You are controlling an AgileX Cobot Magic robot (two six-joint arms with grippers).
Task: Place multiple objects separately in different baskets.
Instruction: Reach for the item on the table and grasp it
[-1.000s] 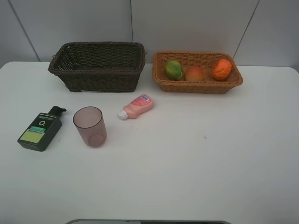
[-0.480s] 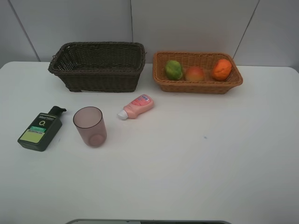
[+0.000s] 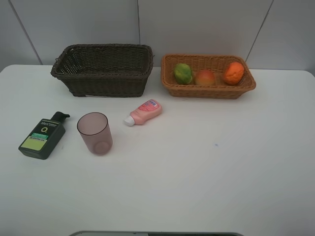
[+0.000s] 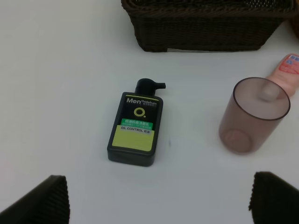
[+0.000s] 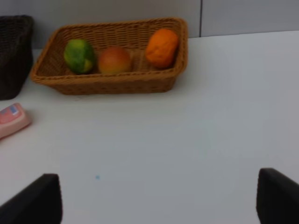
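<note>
The tan basket [image 3: 209, 91] holds the green fruit [image 3: 182, 73], the peach-like fruit [image 3: 205, 77] and the orange [image 3: 234, 73]. The dark brown basket [image 3: 101, 83] looks empty. In front of it lie the dark green pump bottle [image 3: 43, 136] and the small pink bottle [image 3: 143, 112], with the mauve cup [image 3: 94, 132] upright between them. My left gripper [image 4: 159, 205] hangs open over the table just short of the pump bottle [image 4: 136, 126] and cup [image 4: 254, 114]. My right gripper [image 5: 156, 203] is open, well short of the tan basket [image 5: 112, 81]. Neither arm shows in the high view.
The white table [image 3: 206, 167] runs back to a grey panelled wall behind both baskets. A tiny dark speck [image 3: 215, 145] marks the tabletop right of centre. The table's front edge is at the bottom of the high view.
</note>
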